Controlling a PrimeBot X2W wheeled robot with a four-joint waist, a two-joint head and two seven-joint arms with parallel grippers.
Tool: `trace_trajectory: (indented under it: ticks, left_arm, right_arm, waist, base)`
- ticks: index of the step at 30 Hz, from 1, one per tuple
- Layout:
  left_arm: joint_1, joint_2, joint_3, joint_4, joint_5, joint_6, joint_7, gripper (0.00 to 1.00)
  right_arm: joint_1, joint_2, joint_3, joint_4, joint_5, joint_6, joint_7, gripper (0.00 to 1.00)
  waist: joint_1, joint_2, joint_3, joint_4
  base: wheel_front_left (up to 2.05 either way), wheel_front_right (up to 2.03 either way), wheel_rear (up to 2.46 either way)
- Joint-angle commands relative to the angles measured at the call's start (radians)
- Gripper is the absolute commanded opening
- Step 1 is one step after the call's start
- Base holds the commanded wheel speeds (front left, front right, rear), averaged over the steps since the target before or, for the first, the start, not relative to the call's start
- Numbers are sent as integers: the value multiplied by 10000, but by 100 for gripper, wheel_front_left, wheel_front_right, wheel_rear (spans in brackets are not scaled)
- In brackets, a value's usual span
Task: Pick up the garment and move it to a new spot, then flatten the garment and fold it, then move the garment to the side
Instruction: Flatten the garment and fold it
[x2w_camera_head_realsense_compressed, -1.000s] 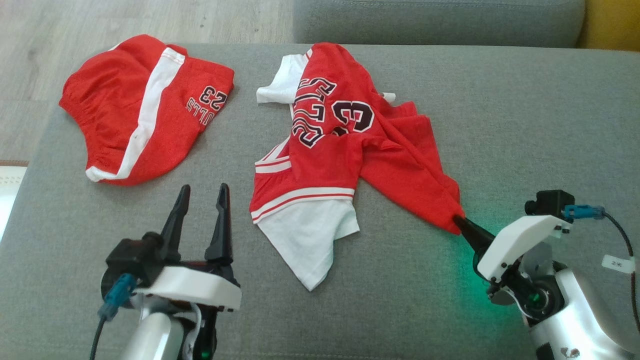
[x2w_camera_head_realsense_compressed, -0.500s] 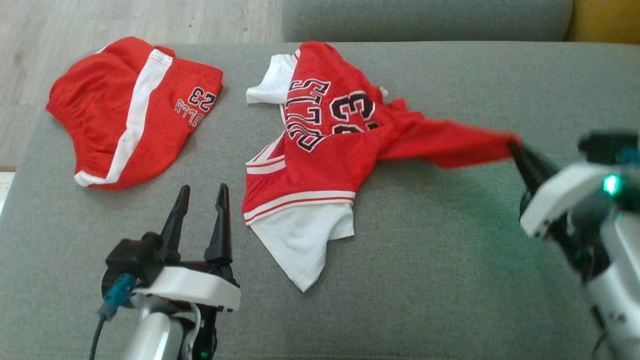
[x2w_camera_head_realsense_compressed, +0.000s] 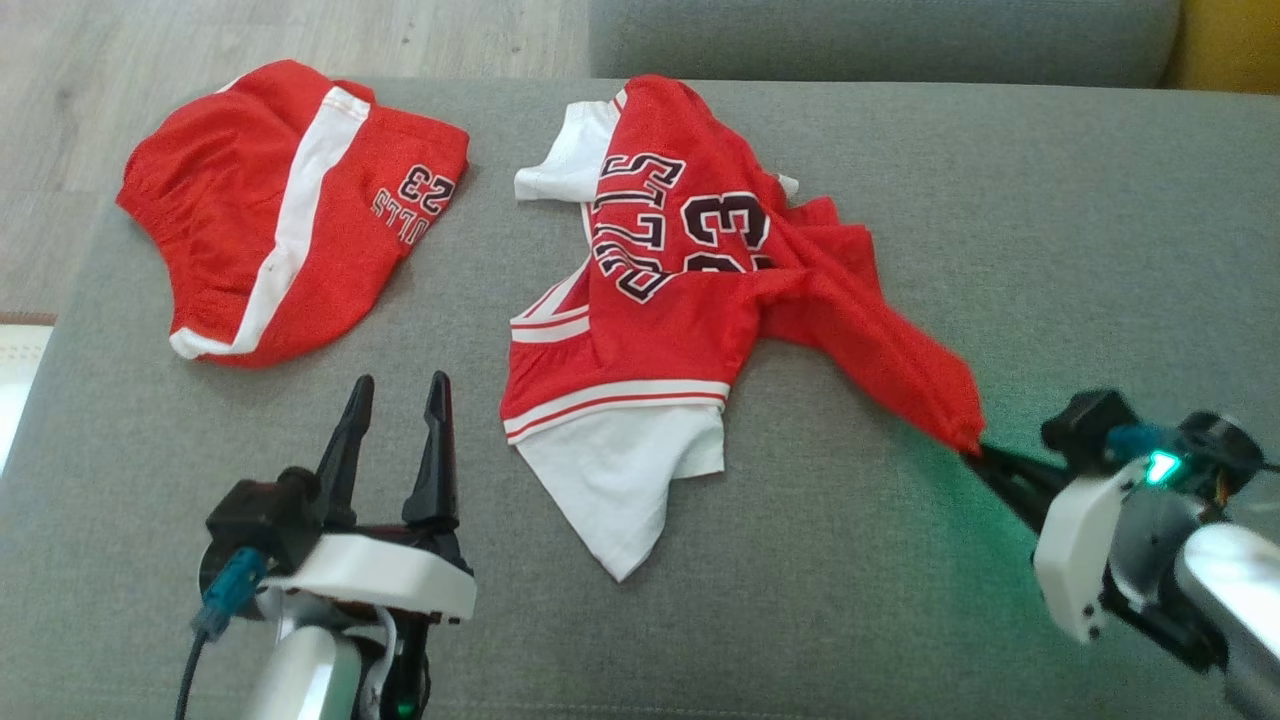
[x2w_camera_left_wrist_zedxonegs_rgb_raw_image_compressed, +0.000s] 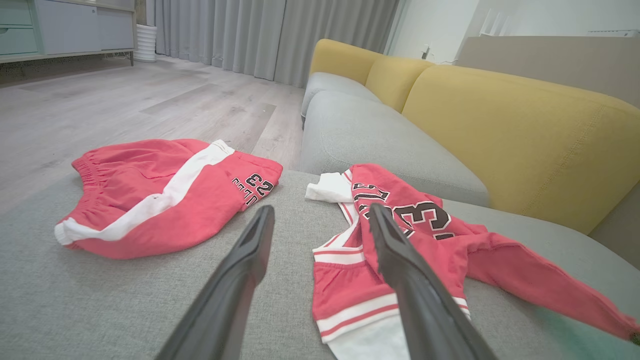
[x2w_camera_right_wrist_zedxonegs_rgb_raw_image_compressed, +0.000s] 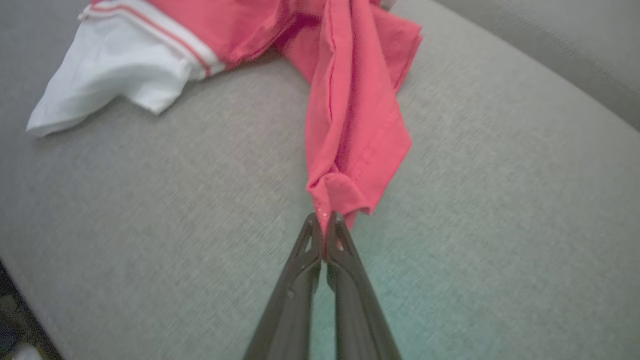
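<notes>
Grey sofa seat (x2w_camera_head_realsense_compressed: 1000, 200) with a yellow backrest (x2w_camera_left_wrist_zedxonegs_rgb_raw_image_compressed: 500, 125) behind it, pale wood floor (x2w_camera_left_wrist_zedxonegs_rgb_raw_image_compressed: 125, 100) and grey curtains (x2w_camera_left_wrist_zedxonegs_rgb_raw_image_compressed: 275, 35) beyond. The right claw (x2w_camera_head_realsense_compressed: 975, 455) was closed tight, its two dark fingers pressed together on a red corner of the jersey (x2w_camera_head_realsense_compressed: 680, 330). In the right wrist view the pinched hem bunched directly at the tips of the right claw (x2w_camera_right_wrist_zedxonegs_rgb_raw_image_compressed: 324, 220). From there a narrow red fold ran forward, away from the claw, to the main body of the garment. Whether the pinched corner was raised off the cushion could not be told.

The jersey's body, red with black-and-white lettering and the number 23, lay crumpled on the seat ahead of the right claw and to its left. Its white lower panel spread nearest the robot.

The left claw (x2w_camera_head_realsense_compressed: 399, 385) stood with its fingers wide apart, holding nothing and touching no cloth. The jersey's white-striped edge lay just to the right of its fingers. In the left wrist view, the right finger of the left claw (x2w_camera_left_wrist_zedxonegs_rgb_raw_image_compressed: 320, 210) overlapped the jersey. A pair of red shorts (x2w_camera_head_realsense_compressed: 290, 210) with a white side stripe lay ahead of this claw and to its left, apart from the jersey.
</notes>
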Motion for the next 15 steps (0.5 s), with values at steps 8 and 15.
trace_trajectory:
  ticks: [8,15]
  left_arm:
    - [-98,-46,551,-322,138,-103,-122,100]
    - [-179,-75,551,-303,166,-171,-122,100]
  right_arm:
    - [23,-1392,1740,-1148,-216,67,1196,0]
    - [-1370,-2358,3479,-1149,-1652,67,2169,0]
  waist:
    - [0,0,-66,-252]
    - [0,0,-5,-297]
  base:
    - [0,0,0]
    - [0,0,0]
